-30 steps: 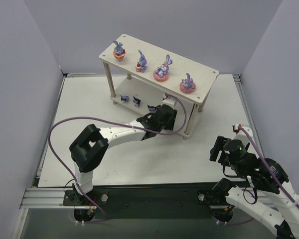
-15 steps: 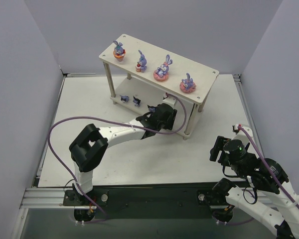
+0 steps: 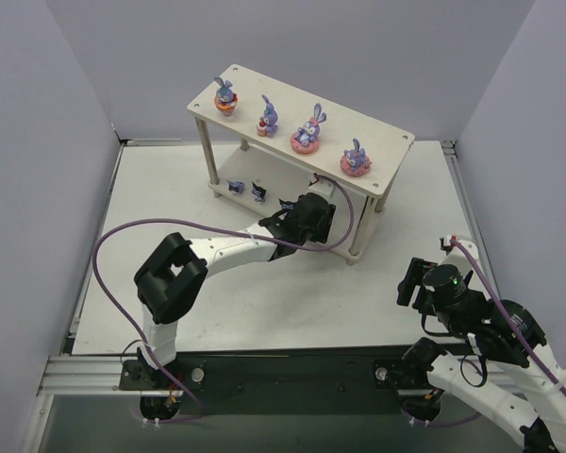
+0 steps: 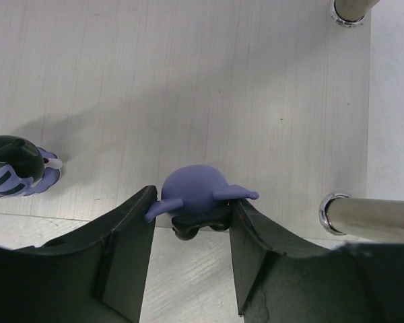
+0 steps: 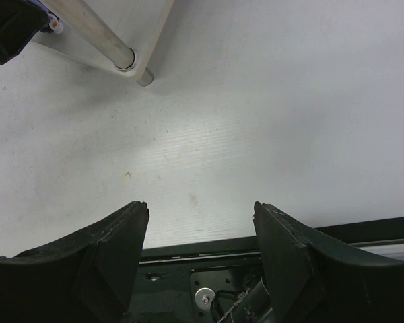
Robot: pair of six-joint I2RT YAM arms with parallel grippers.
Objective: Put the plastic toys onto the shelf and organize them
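The pale wooden shelf [image 3: 382, 134] stands at the back of the table. Four purple rabbits stand in a row on its top board: [image 3: 225, 96], [image 3: 268, 117], [image 3: 309, 130], [image 3: 355, 159]. Three dark blue figures [image 3: 234, 186], [image 3: 258, 191], [image 3: 288, 204] stand on the lower board. My left gripper [image 3: 304, 211] reaches in under the top board and is shut on a fourth blue figure [image 4: 194, 190], held over the lower board's [image 4: 222, 87] front edge. The neighbouring blue figure [image 4: 15, 168] stands to its left. My right gripper [image 5: 200, 222] is open and empty.
Two shelf legs [image 4: 367, 215], [image 4: 350, 8] stand close to the right of my left gripper. The right gripper [image 3: 417, 281] hovers over the white table near its front right, with a shelf leg [image 5: 97, 37] far ahead. Grey walls enclose the table.
My left gripper has moved a little further in toward the shelf's lower board with the blue figure. The right arm has not moved.
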